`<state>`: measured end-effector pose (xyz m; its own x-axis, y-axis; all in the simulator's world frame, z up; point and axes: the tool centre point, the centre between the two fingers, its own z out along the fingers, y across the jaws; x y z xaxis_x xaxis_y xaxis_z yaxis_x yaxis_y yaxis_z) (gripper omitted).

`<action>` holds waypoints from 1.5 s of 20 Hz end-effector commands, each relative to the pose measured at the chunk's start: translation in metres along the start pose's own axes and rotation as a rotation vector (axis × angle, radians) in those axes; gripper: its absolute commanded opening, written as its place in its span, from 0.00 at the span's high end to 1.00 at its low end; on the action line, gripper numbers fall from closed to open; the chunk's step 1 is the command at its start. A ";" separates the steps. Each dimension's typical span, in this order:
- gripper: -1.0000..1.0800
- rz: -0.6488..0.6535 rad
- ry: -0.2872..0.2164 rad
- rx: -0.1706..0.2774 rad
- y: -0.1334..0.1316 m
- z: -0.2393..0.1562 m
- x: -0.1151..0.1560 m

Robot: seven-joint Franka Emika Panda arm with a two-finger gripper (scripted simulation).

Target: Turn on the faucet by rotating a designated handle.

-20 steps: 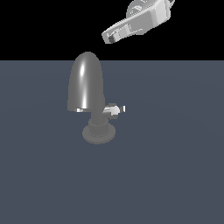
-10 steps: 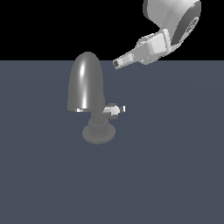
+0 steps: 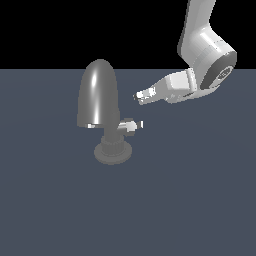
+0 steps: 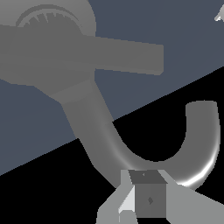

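Observation:
The faucet (image 3: 99, 92) stands in the exterior view's left half, with a tall glossy grey dome, a ribbed neck and a round flat base (image 3: 113, 153). The handle (image 3: 131, 125) is a short stub with a white tip, sticking out of the neck toward the exterior view's right. My gripper (image 3: 139, 97) hangs just above the handle's tip, a little to its right, apart from it, pointing at the dome. Its fingers look closed together and hold nothing. In the wrist view the gripper (image 4: 141, 200) sits over the faucet (image 4: 103, 140), whose handle shows as a grey bar (image 4: 129, 55).
The faucet stands on a flat dark blue-grey floor (image 3: 190, 200). The white arm (image 3: 205, 50) reaches down from the exterior view's upper right. Behind the floor's far edge there is only black.
The gripper has come down from high above the floor's far edge to just above the handle's tip. The faucet and handle have not moved.

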<state>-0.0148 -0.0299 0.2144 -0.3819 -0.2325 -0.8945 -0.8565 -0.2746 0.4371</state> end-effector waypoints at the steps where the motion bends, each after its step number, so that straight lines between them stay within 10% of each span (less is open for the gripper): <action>1: 1.00 0.045 -0.053 0.026 -0.004 0.001 0.013; 10: 1.00 0.123 -0.146 0.070 -0.010 0.005 0.037; 30: 1.00 0.091 -0.138 0.075 0.009 0.012 0.070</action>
<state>-0.0533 -0.0375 0.1546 -0.4986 -0.1215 -0.8583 -0.8376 -0.1872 0.5131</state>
